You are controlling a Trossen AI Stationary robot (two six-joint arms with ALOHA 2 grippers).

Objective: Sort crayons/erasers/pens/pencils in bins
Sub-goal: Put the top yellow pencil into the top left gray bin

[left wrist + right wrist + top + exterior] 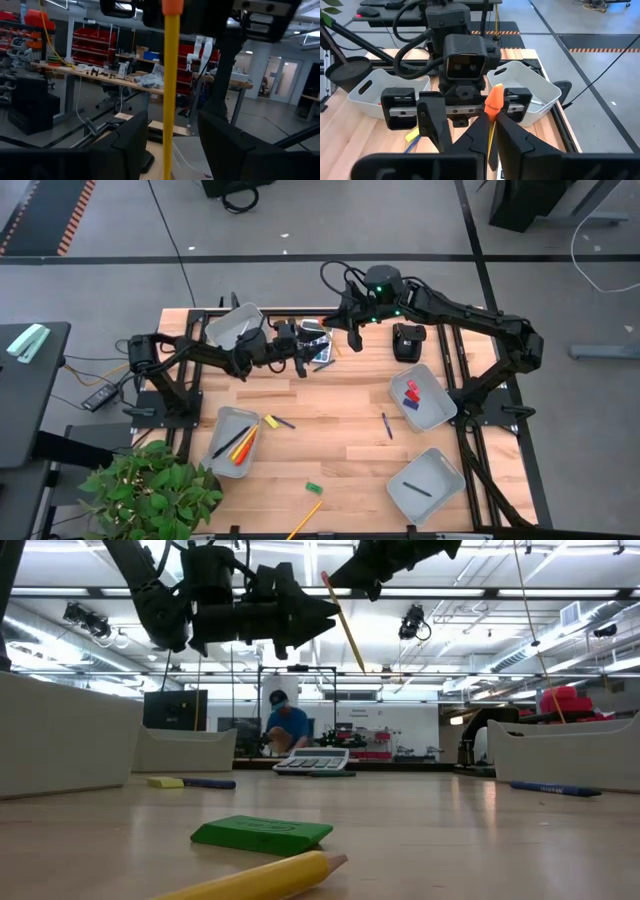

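Observation:
A long yellow pencil with an orange end hangs above the table's far middle, and my right gripper is shut on it. My left gripper stands open. Its two fingers are on either side of the pencil's shaft without touching it. In the low view the pencil slants down from the right gripper, in front of the left gripper. Four grey bins lie on the table: far left, near left, right and near right. My right gripper pinches the pencil just below its orange end between its two fingers. The fingers come slanting down from the table's far right and lie across the shaft. The pencil hangs below them, tilted and clear of the table.
A calculator and a black device sit at the far edge. Loose on the wood lie a pen, a yellow block beside a dark pen, a green eraser and a pencil. A plant stands near left.

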